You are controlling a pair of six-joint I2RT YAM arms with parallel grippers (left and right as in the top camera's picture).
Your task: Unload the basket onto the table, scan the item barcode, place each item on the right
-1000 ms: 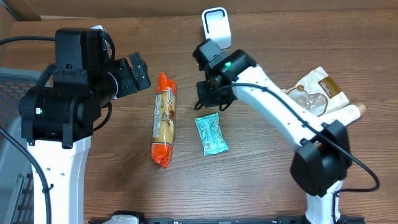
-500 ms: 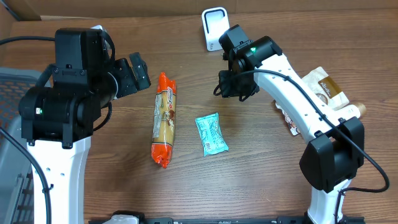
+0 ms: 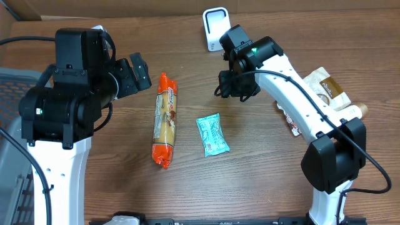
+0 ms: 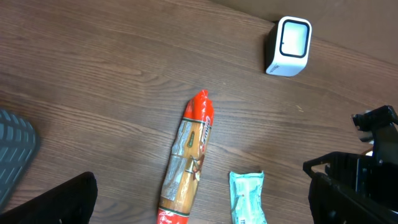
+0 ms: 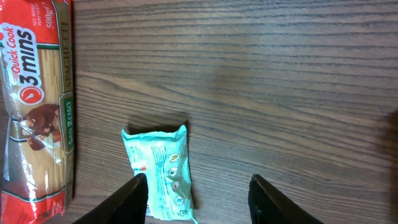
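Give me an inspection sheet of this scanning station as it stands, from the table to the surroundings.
Surface: brown wooden table, no spills seen.
Job's things: white scanner upright at the far edge; teal packet and spaghetti pack lying flat, apart.
Clutter: pile of pouches at the right.
Grippers: left gripper open, empty; right gripper open, empty, beyond the teal packet's far end, off to its right.
Cables: black cable looping beside the right arm's base.
Surroundings: grey basket at left; cardboard behind.

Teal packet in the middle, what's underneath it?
The teal packet lies flat on the wooden table. Nothing pokes out from beneath; its underside is covered from view.
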